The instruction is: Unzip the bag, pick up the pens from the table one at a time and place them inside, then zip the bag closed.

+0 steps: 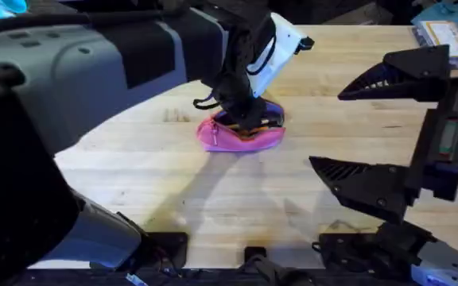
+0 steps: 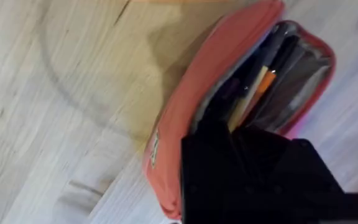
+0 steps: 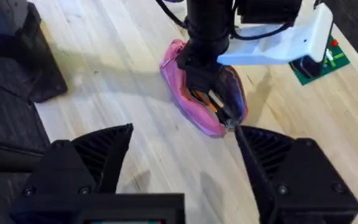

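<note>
Near the middle of the table, toward the far edge: the bag, mouth open, orange and tan pens inside. Left gripper down in the opening, fingers shut; right gripper wide open, empty, well apart. Best to lift straight out, clear of the lining, then find the zipper pull.

Under my matt black plastic left end effector the bag is soft pink cloth with a purple lining, on a pale, smooth, grainy wooden surface.
</note>
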`<state>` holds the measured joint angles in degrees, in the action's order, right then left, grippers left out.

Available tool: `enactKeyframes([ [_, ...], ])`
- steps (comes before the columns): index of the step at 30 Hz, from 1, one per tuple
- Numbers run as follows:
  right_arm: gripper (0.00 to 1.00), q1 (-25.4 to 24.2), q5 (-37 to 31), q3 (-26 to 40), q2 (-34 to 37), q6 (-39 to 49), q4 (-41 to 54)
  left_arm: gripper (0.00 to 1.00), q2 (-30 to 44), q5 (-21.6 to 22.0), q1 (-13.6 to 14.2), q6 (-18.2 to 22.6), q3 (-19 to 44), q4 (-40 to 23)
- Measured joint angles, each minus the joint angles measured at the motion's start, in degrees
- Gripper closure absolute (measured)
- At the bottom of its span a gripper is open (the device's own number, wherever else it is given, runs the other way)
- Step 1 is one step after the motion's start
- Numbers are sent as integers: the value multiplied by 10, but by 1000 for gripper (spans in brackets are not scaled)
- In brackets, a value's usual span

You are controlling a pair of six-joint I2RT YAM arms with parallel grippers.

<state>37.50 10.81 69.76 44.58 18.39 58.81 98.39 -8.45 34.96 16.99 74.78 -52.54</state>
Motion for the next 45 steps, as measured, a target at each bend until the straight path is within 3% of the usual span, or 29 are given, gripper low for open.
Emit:
enactKeyframes([
  [6,3,0,0,0,0,0,0,957,0,52,0,19,0,-24],
  [13,3,0,0,0,0,0,0,940,0,68,0,29,0,-24],
  [16,3,0,0,0,0,0,0,702,0,68,0,33,0,-23],
  [19,3,0,0,0,0,0,0,315,0,67,0,35,0,-23],
  [20,4,0,0,0,0,0,0,232,0,66,1,36,0,-22],
  [25,4,0,0,0,0,0,0,15,0,63,2,35,0,-21],
  [33,3,0,0,0,0,0,0,7,-14,52,2,34,2,-42],
  [45,3,0,0,0,0,0,1,8,-132,52,-12,36,2,-77],
])
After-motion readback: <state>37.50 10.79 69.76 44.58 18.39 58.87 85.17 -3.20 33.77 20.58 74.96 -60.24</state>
